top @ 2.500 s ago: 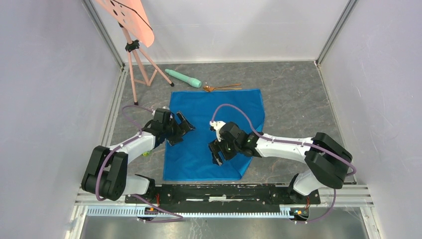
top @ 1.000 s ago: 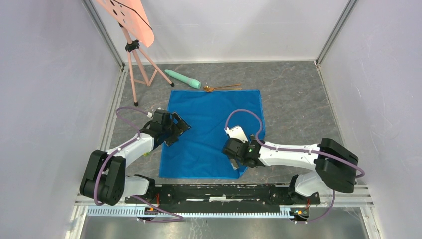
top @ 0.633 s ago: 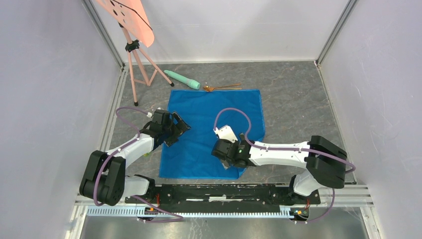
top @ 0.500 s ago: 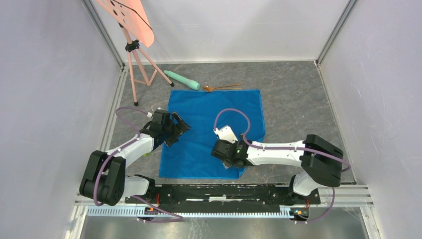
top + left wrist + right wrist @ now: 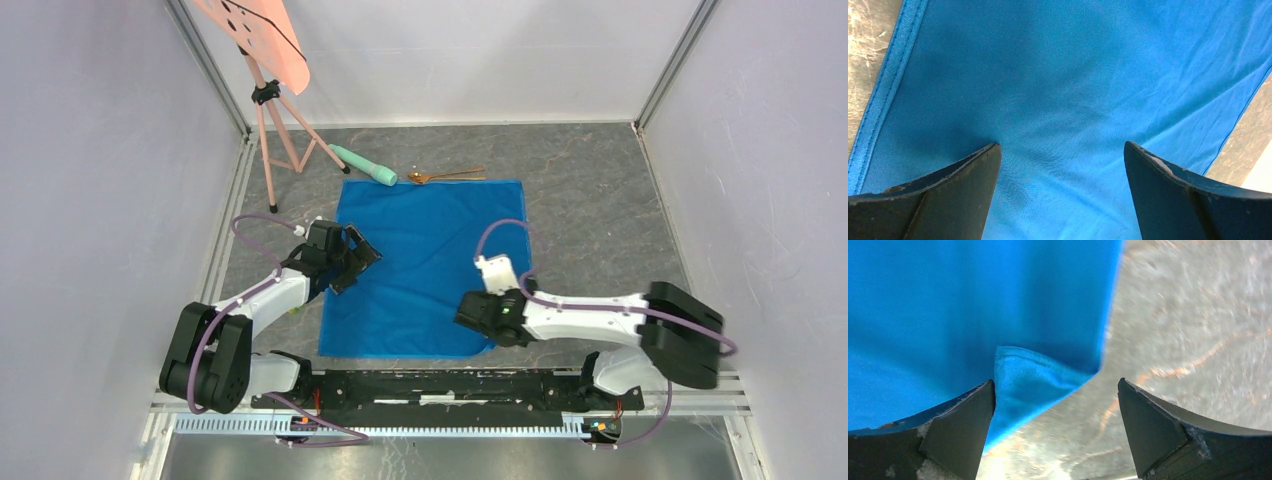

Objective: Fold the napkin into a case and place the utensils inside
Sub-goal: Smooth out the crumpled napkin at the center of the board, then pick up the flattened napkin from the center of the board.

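Note:
The bright blue napkin (image 5: 425, 265) lies spread out flat on the table; it is not a case. My left gripper (image 5: 360, 256) is open and empty, low over the napkin's left part (image 5: 1073, 75), its fingers apart with cloth between them (image 5: 1060, 147). My right gripper (image 5: 474, 322) is open and empty at the napkin's near right corner. In the right wrist view (image 5: 1055, 385) a small turned-up flap of that corner (image 5: 1033, 372) lies by the left finger. The copper-gold utensils (image 5: 447, 175) lie together just beyond the napkin's far edge.
A mint-green cylinder (image 5: 362, 165) lies left of the utensils. A pink tripod stand (image 5: 280, 130) stands at the back left. Grey marble tabletop (image 5: 1188, 315) shows right of the napkin. Enclosure walls close in the back, left and right sides.
My right gripper has moved from the middle of the napkin toward its near right corner. The napkin lies flatter and squarer than before. My left arm has hardly moved.

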Controlling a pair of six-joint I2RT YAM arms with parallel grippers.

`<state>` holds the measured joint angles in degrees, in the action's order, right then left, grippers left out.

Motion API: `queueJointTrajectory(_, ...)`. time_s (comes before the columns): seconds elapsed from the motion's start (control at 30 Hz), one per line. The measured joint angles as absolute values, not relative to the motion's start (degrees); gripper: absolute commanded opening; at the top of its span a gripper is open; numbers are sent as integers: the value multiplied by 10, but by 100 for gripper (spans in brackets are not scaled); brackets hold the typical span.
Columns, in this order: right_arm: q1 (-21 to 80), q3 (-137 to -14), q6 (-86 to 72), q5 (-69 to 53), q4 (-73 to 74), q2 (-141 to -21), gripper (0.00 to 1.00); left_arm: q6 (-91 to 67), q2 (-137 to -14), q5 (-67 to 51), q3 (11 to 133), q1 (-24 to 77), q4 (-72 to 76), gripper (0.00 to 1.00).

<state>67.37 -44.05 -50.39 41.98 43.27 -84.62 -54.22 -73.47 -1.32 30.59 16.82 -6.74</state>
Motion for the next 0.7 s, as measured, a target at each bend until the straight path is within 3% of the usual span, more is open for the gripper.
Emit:
queueJointTrajectory(0.27,663,-294,-644,437,529,-575,98,-542,-736,-1,307,169,-67,100)
queueJointTrajectory(0.43,663,-268,-595,402,457,-459,98,-532,-728,-5,307,171,-77,100)
queueJointTrajectory(0.57,654,-257,-533,372,376,-430,98,-521,-702,-17,307,172,-98,100)
queueJointTrajectory(0.7,533,-260,-428,315,289,-468,97,-514,-690,-30,312,172,-98,100)
